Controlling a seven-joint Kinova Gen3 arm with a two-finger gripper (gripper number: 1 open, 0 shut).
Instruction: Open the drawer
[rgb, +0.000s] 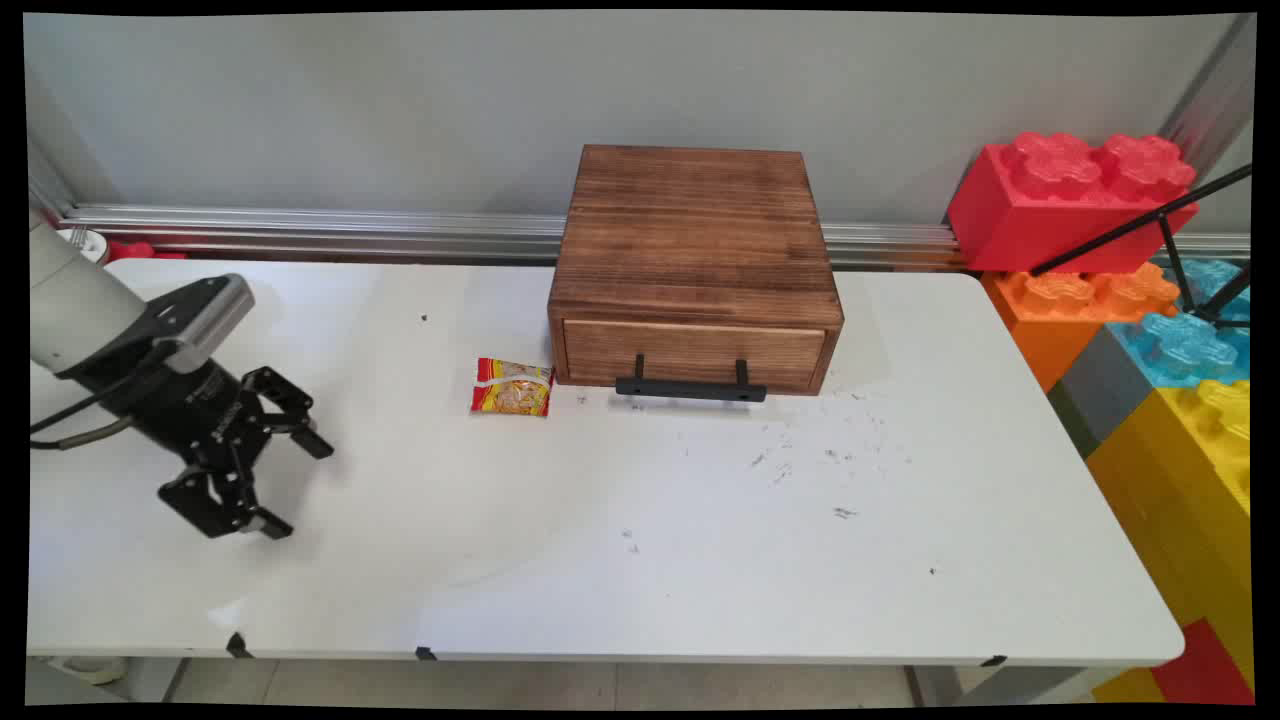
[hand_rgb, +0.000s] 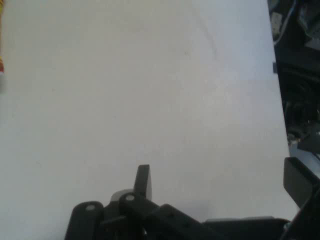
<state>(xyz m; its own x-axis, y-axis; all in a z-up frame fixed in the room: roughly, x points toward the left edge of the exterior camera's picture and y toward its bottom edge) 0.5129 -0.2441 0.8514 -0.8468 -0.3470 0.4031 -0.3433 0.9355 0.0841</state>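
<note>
While it hangs low over the left part of the surface, the scene reads as follows.

Claw: the claw points toward the right and the near edge, its two fingers spread wide apart with nothing between them; the hand view shows one finger near the middle and the other at the right edge, with bare white between.

Nearest thing: the snack packet, red and yellow, lies flat on the surface, to the right of the claw and further back, well apart from it.

Long axis: the packet's longer side runs roughly left to right, along the front of the box.

Packet's neighbour: the wooden drawer box stands just beside the packet on its right, drawer closed, black handle facing the near edge.

Further out: large toy bricks are stacked off the surface's right end.

Hidden or unclear: in the hand view only a sliver of red and yellow shows at the left edge, probably the packet. Whether packet and box touch cannot be told. The printing on the packet is too small to read.
</note>
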